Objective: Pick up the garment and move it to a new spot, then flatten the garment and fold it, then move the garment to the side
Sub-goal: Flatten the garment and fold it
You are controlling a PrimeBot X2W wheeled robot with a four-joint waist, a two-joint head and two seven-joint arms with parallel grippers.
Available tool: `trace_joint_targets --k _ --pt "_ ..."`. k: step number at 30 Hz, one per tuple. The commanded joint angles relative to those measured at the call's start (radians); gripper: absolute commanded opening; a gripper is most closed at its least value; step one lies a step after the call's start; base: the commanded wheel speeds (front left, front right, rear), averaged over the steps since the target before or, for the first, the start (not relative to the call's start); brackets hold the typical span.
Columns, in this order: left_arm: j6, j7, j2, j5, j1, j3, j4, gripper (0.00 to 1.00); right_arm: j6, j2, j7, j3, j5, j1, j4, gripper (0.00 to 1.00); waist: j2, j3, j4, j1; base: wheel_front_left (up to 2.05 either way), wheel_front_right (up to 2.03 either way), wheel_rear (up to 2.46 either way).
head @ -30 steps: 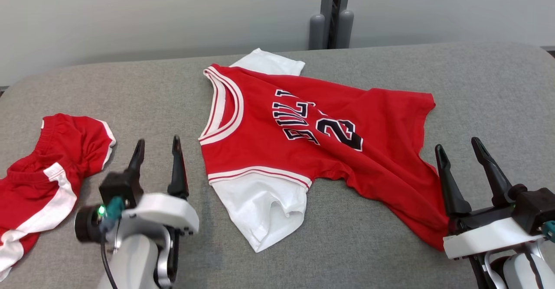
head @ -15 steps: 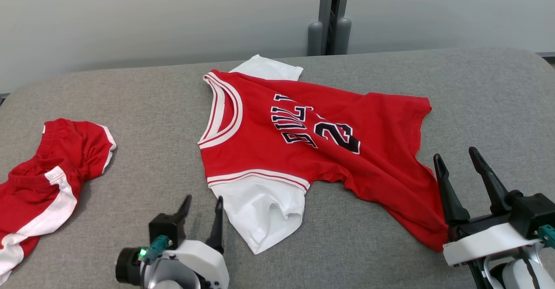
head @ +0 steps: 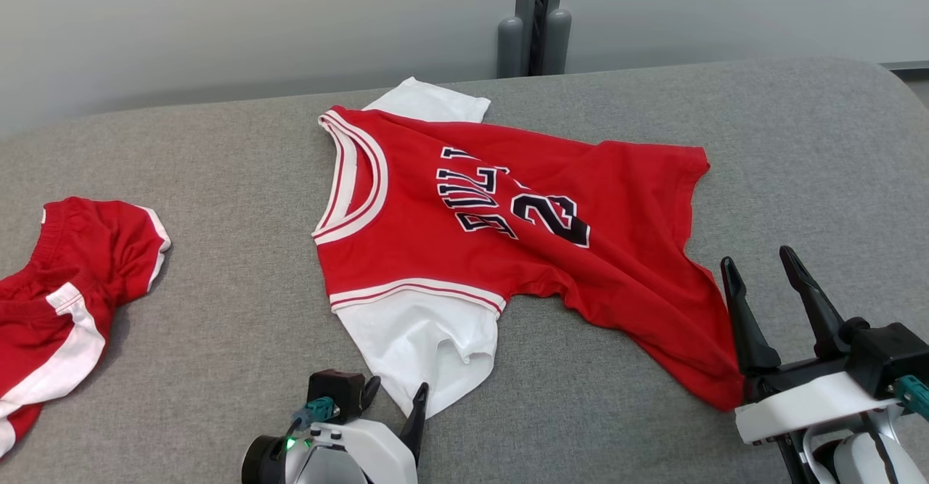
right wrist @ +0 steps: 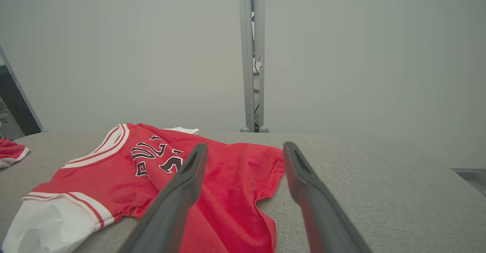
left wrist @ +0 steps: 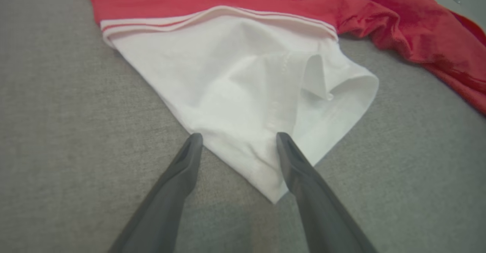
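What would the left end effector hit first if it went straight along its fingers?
The white sleeve of the shirt. The left end effector is open, its fingers straddling the sleeve's near corner; whether the tips touch the cloth or hover above it is unclear.

We counted garments: 2 | red jersey (head: 508, 230): 1, white sleeves (head: 421, 339): 2 | red-and-white shorts (head: 51, 302): 1 | grippers: 2, left gripper (head: 398, 387) and right gripper (head: 756, 257) | dark fingers (head: 742, 317): 2 on each | grey padded table (head: 218, 252): 1 | metal post (head: 533, 12): 1
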Motion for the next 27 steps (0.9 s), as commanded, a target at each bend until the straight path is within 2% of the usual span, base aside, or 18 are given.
trace_joint_targets --k 1,10,12,13,14,19,27 --pt "0.007 0.006 0.005 -0.006 0.009 0.002 0.002 1.00 0.000 -0.003 -0.005 -0.003 0.007 -0.008 -0.002 1.00 0.0000 0.002 -0.002 0.0000 0.00 0.00 0.00" --pt "0.034 0.053 0.006 -0.036 0.014 -0.012 -0.010 1.00 0.000 0.006 -0.005 -0.012 0.005 -0.013 -0.002 1.00 0.0000 0.016 -0.003 0.0000 0.00 0.00 0.00" --pt "0.027 0.059 0.010 -0.033 0.011 -0.020 -0.009 0.83 0.000 0.007 -0.005 -0.014 0.007 -0.015 0.001 1.00 0.0000 0.016 -0.002 0.0000 0.00 0.00 0.00" --pt "0.022 0.062 0.012 -0.030 0.010 -0.026 -0.009 0.21 0.000 0.007 -0.005 -0.015 0.008 -0.016 0.002 1.00 0.0000 0.016 0.000 0.0000 0.00 0.00 0.00" --pt "0.021 0.061 0.015 -0.024 0.006 -0.032 -0.010 0.00 0.000 0.007 -0.005 -0.015 0.007 -0.016 0.002 1.00 0.0000 0.015 0.001 0.0000 0.00 0.00 0.00" --pt "0.044 0.024 0.041 0.010 -0.010 -0.039 -0.017 0.00 0.000 0.007 -0.005 -0.019 0.004 -0.011 0.004 1.00 0.0000 0.003 0.007 0.0000 0.00 0.00 0.00" --pt "0.070 -0.089 0.068 -0.004 -0.035 0.027 -0.081 0.00 0.000 0.009 -0.005 -0.040 -0.006 0.007 0.012 1.00 0.0000 -0.025 0.012 0.0000 0.00 0.00 0.00"
